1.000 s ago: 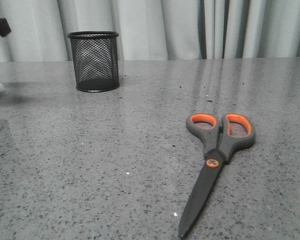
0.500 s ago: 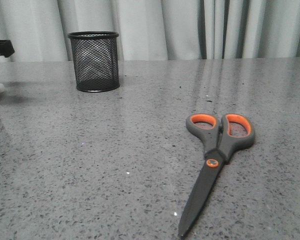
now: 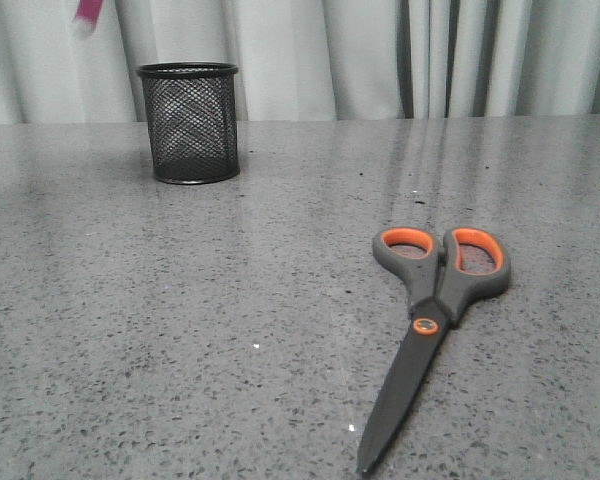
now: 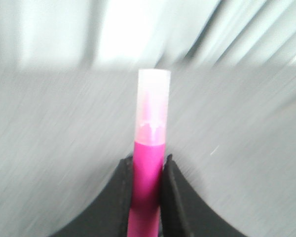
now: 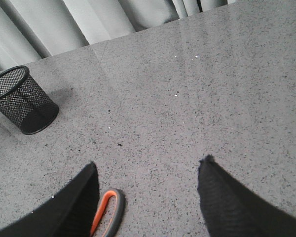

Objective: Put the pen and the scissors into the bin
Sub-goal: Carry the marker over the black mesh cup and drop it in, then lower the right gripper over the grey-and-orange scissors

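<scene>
The black mesh bin (image 3: 188, 122) stands upright at the back left of the table; it also shows in the right wrist view (image 5: 22, 100). The scissors (image 3: 432, 320) lie flat at the front right, closed, blades toward the front edge. My left gripper (image 4: 148, 160) is shut on the magenta pen (image 4: 149, 168), its pale cap pointing away from the fingers. In the front view only the pen's tip (image 3: 86, 14) shows, blurred, at the top edge, up and left of the bin. My right gripper (image 5: 148, 170) is open and empty above the table, one scissor loop (image 5: 108, 212) beside its finger.
A grey speckled table (image 3: 230, 300) runs back to pale curtains (image 3: 380, 55). Nothing else stands on it.
The left arm has left the table's left edge and risen; the pen's tip now shows at the top of the front view, left of the bin. Scissors and bin have not moved.
</scene>
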